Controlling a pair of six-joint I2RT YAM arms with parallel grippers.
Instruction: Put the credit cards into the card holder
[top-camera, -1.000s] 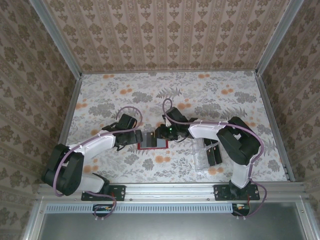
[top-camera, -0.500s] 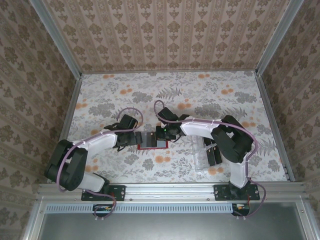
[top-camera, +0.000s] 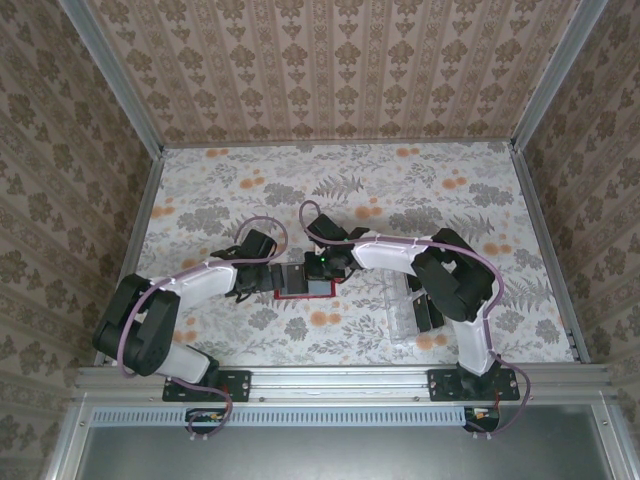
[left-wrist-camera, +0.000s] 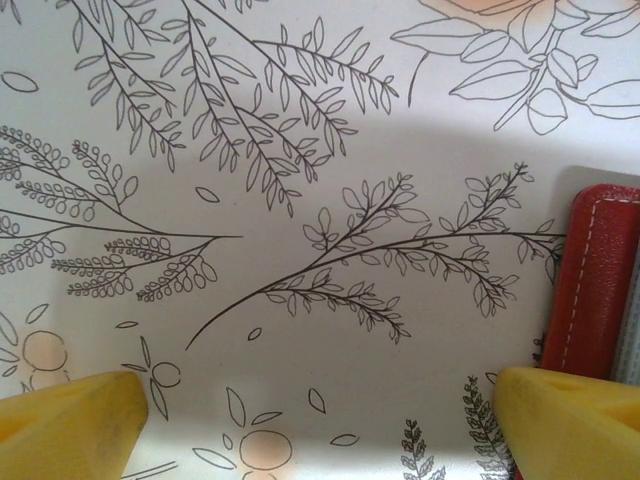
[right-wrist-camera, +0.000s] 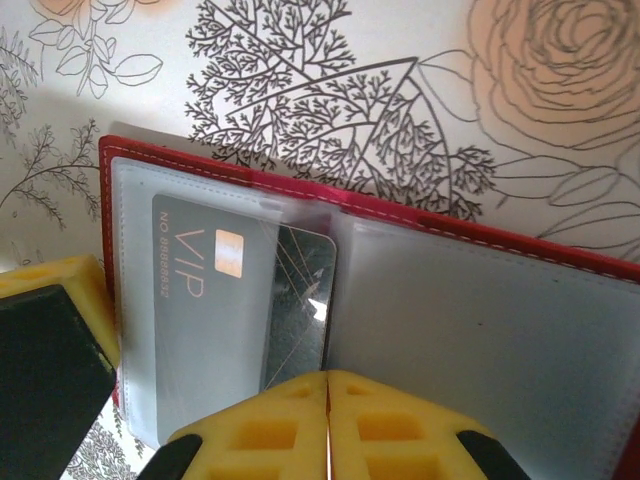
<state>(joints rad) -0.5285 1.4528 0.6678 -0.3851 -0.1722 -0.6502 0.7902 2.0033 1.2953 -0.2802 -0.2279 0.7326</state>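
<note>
One card holder (top-camera: 297, 283) lies open just left of centre in the overhead view, the left gripper (top-camera: 270, 276) at its left edge and the right gripper (top-camera: 318, 268) over its right half. Lower right of them stands one clear tray (top-camera: 400, 322) with dark credit cards (top-camera: 428, 314) in it, their number hidden by the arm. In the right wrist view one VIP card (right-wrist-camera: 215, 320) sits partly inside the holder's left clear pocket, and the right gripper's fingers press together at the card's lower corner, pinching it or not I cannot tell. The left gripper (left-wrist-camera: 318, 395) is spread wide around nothing.
</note>
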